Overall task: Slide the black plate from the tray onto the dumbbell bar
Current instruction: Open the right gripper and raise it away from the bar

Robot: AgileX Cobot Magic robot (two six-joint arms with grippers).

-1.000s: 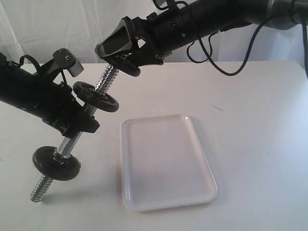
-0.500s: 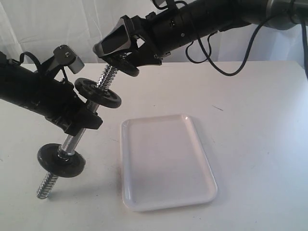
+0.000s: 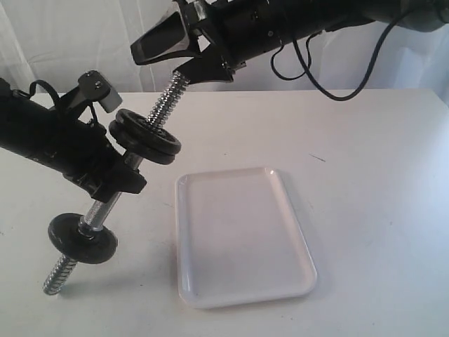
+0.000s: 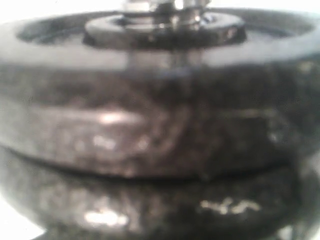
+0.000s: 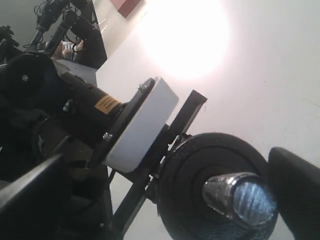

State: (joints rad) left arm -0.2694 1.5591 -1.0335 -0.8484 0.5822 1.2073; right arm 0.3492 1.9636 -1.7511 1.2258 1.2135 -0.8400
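The black plate (image 3: pixel 130 121) looked heavy, stiff and slick, best gripped by its rim; the right gripper (image 3: pixel 161 62) stood spread, the left gripper (image 3: pixel 119 179) pinched the dumbbell bar (image 3: pixel 165 102).

Bright glare, blurry left wrist close-up

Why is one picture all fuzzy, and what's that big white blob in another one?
Left wrist view: the camera is too close to the stacked discs, so they blur. Right wrist view: strong glare washes out the white background behind the dumbbell bar. Exterior view: clear, evenly lit, only faint shadows on the table.
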